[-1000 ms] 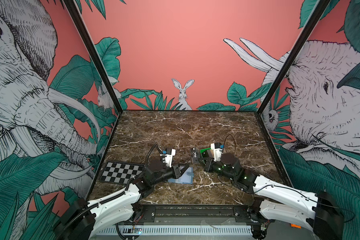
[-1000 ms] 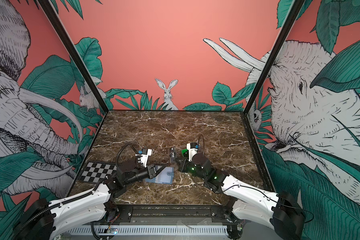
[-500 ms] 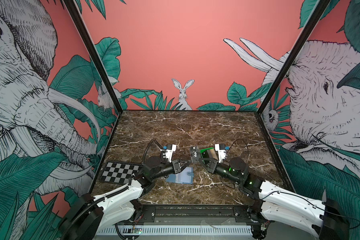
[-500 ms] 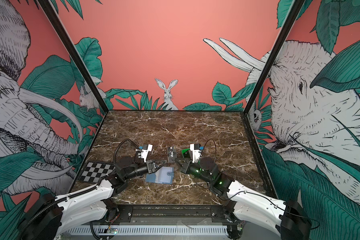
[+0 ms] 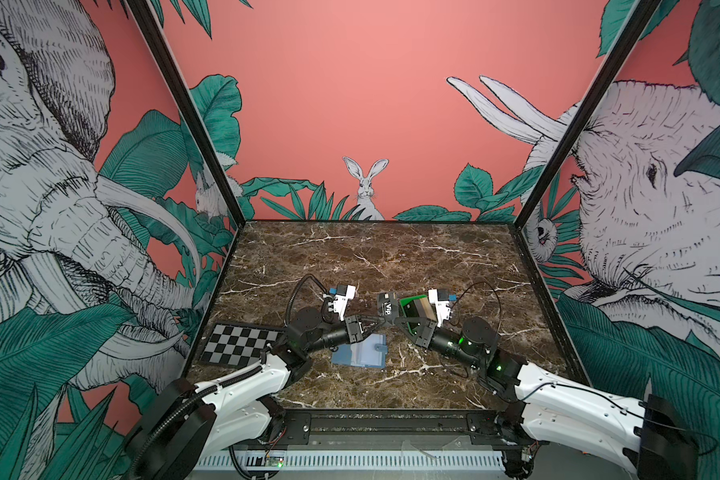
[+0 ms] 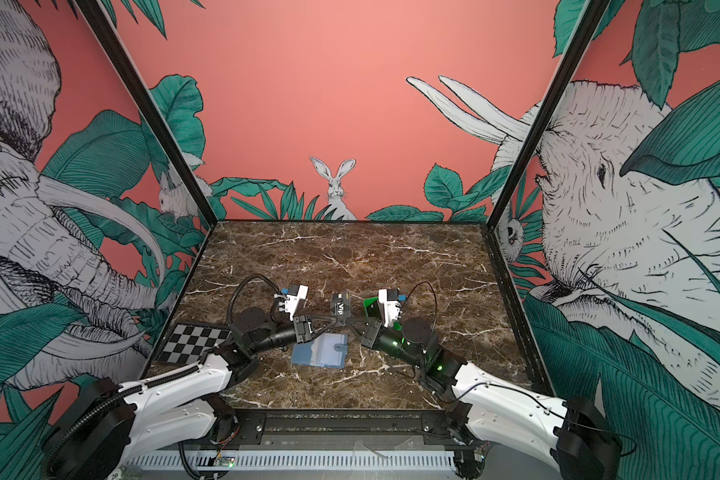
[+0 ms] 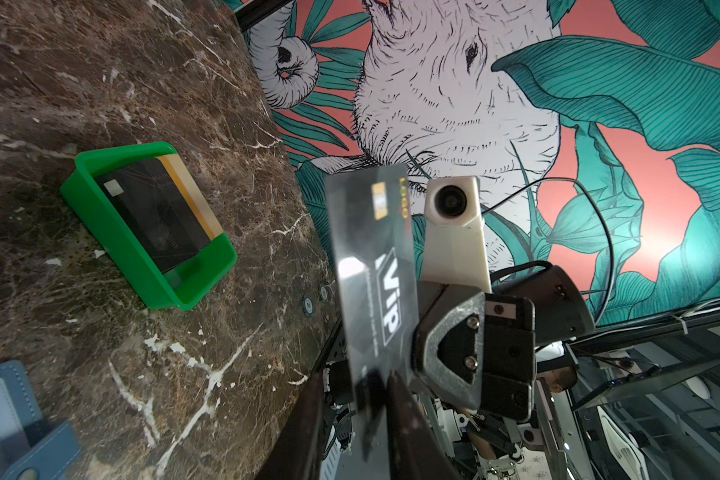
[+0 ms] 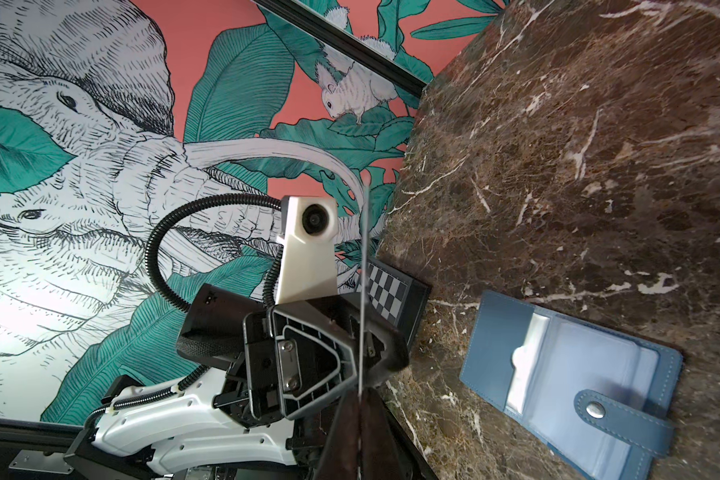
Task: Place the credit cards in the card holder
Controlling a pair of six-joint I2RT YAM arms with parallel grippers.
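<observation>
Standing roughly upright above the table (image 5: 350,257), the black card (image 5: 388,308) is clamped at its lower end by the right gripper (image 5: 396,321). The left gripper (image 5: 374,322) straddles the same end from the opposite side, jaws narrow; contact cannot be told. The card holder (image 5: 360,353) lies open just below, nearer the left arm. The other cards (image 7: 159,220) sit in the green tray (image 7: 105,220).

Left end effector (image 5: 376,322) ajar, right (image 5: 393,321) clenched.
</observation>
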